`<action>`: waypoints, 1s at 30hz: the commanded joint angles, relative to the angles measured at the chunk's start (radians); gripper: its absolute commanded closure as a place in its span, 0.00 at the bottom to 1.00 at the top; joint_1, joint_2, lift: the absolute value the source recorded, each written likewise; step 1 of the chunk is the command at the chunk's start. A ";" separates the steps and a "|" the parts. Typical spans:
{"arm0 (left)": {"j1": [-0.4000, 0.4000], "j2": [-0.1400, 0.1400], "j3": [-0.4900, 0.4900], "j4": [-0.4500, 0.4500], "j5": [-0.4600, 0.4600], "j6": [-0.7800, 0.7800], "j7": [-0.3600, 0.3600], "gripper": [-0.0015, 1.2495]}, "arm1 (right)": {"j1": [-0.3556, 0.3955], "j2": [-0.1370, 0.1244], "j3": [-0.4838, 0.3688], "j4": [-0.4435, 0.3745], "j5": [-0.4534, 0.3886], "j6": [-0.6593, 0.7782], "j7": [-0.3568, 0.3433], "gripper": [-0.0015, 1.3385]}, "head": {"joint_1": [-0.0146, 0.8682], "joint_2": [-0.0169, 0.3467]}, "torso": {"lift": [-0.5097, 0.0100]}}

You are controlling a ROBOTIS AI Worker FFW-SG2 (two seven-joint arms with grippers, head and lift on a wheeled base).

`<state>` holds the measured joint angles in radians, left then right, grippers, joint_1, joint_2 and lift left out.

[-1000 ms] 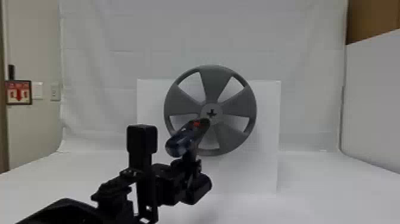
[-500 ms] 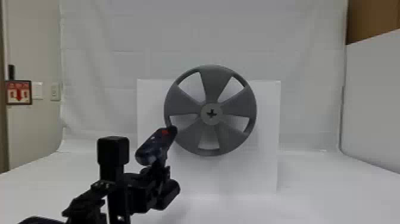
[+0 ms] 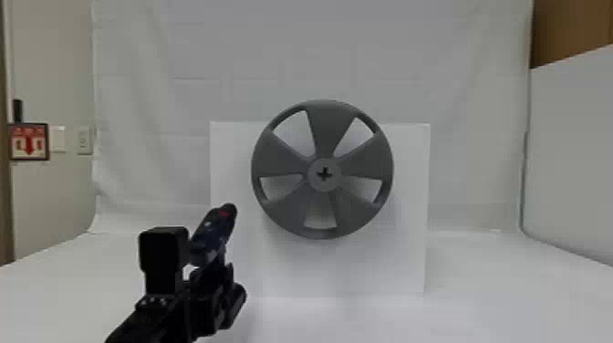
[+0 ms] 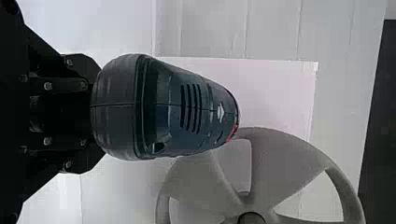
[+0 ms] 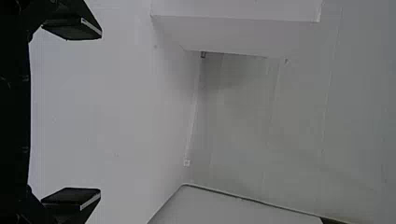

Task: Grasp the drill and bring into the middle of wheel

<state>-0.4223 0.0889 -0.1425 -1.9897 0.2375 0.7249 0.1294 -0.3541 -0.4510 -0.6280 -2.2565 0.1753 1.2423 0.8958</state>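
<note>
Left hand [image 3: 219, 273] grasps power drill [image 3: 212, 235] | has drawn left, away from hub [image 3: 324, 184] of wheel [image 3: 280, 157] | likely backing off after centring, else realignment needed

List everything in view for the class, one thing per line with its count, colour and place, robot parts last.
drill: one, dark blue and black with red, in the left gripper
wheel: one, grey, in front of the board
board: one, white, behind the wheel
table: one, white, foreground
backdrop: one, white, at the back
side panel: one, pale grey, right
brown panel: one, upper right
sign: one, red and white, left wall
wall plates: two, pale, beside the sign
left gripper: one, black, lower left, on the drill
right gripper: one, black, right wrist view, open
</note>
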 commanded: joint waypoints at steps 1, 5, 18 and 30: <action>0.007 0.000 -0.006 0.031 0.003 -0.027 0.015 0.98 | 0.001 0.000 -0.001 0.000 0.000 0.000 0.000 0.08 | 0.08 0.13 | 0.21; 0.011 0.000 -0.011 0.038 0.008 -0.027 0.050 0.98 | 0.003 -0.002 -0.001 0.000 0.000 0.000 0.000 0.08 | 0.08 0.13 | 0.21; 0.014 0.000 -0.017 0.072 0.029 -0.027 0.090 0.98 | 0.004 -0.002 0.001 0.000 0.000 0.000 0.000 0.08 | 0.08 0.13 | 0.21; 0.011 0.000 -0.019 0.086 0.026 -0.027 0.093 0.98 | 0.004 -0.003 0.013 0.006 0.001 0.000 0.000 0.08 | 0.08 0.13 | 0.21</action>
<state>-0.4106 0.0890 -0.1596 -1.9074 0.2665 0.6979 0.2224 -0.3496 -0.4540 -0.6188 -2.2520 0.1756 1.2424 0.8958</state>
